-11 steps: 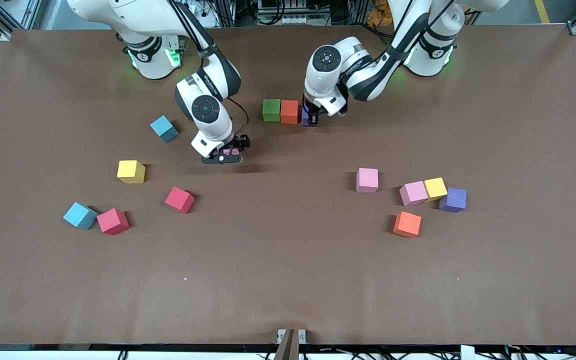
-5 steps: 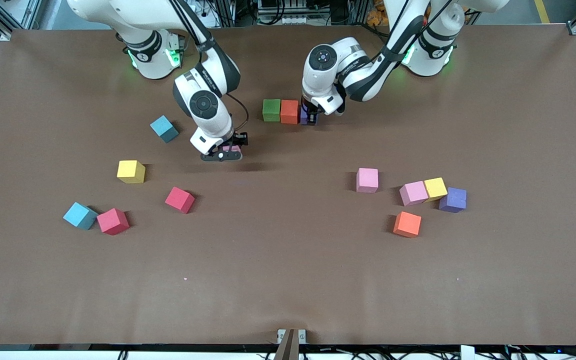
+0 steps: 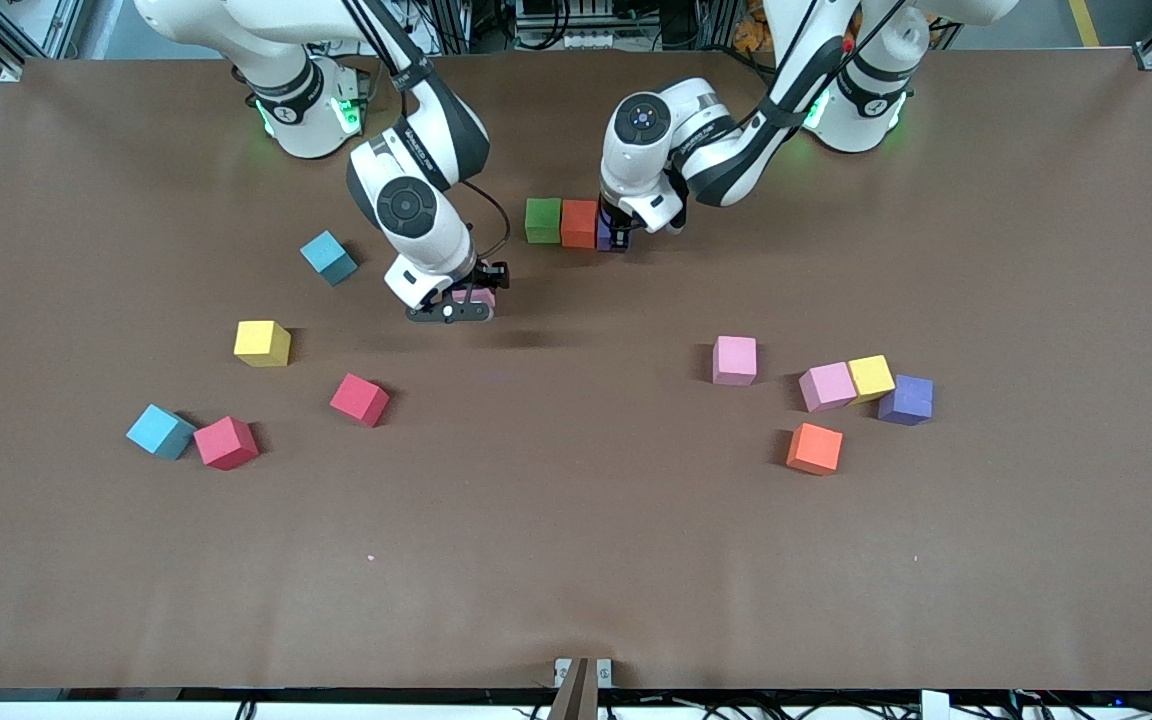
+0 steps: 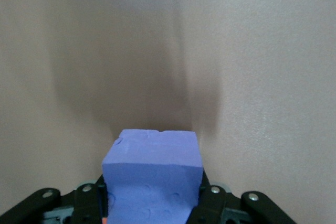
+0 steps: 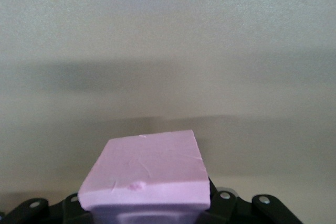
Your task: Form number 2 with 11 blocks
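A green block (image 3: 542, 220) and an orange block (image 3: 579, 222) stand side by side in a row near the robots' bases. My left gripper (image 3: 619, 238) is shut on a purple block (image 3: 606, 236), low at the orange block's free end; the purple block fills the left wrist view (image 4: 152, 174) between the fingers (image 4: 210, 203). My right gripper (image 3: 466, 302) is shut on a pink block (image 3: 479, 296), just above the table beside the row toward the right arm's end; the pink block also shows in the right wrist view (image 5: 144, 174).
Loose toward the right arm's end: a yellow block (image 3: 262, 343), two red blocks (image 3: 359, 399) (image 3: 226, 442), two light-blue cubes (image 3: 328, 257) (image 3: 160, 431). Toward the left arm's end: two pink blocks (image 3: 735, 360) (image 3: 826, 386), a yellow (image 3: 871, 377), a purple (image 3: 906, 400), an orange (image 3: 814, 448).
My right gripper has closed on the pink block and lifted it a little. My left gripper has edged the purple block closer to the orange block.
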Available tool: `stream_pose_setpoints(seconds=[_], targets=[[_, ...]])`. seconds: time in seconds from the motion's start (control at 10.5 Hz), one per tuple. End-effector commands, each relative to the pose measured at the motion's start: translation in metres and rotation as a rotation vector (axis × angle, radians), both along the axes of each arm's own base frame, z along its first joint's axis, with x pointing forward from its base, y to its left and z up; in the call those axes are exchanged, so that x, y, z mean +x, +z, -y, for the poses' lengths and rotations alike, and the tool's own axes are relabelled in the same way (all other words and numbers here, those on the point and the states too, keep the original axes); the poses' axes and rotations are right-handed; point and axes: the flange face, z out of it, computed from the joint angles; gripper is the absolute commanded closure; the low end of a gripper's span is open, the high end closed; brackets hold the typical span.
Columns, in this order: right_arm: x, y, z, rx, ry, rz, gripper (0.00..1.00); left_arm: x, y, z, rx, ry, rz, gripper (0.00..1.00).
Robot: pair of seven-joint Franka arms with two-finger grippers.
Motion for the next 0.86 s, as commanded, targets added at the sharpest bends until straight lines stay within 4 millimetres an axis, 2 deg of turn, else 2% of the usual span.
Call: stream_pose_setpoints(seconds=[0.0,0.38,0.57,0.67,0.76], targets=[[0.003,0.004,-0.006,0.028,-0.043,-0.01,0.55,-0.001,-0.002,0.005,0.003,0.003,0.015,1.0],[-0.002,0.006,-0.016,0.043,-0.049,-0.018,0.55,0.0,-0.005,0.006,0.004,0.008,0.009,1.0],[-0.005,0.006,-0.021,0.052,-0.051,-0.022,0.55,0.002,-0.006,0.006,0.004,0.011,0.007,0.9],[-0.005,0.006,-0.021,0.053,-0.052,-0.022,0.55,0.002,-0.006,0.006,0.003,0.011,0.006,0.79],[-0.005,0.006,-0.022,0.052,-0.051,-0.024,0.55,0.002,-0.006,0.006,0.004,0.01,0.007,0.44]])
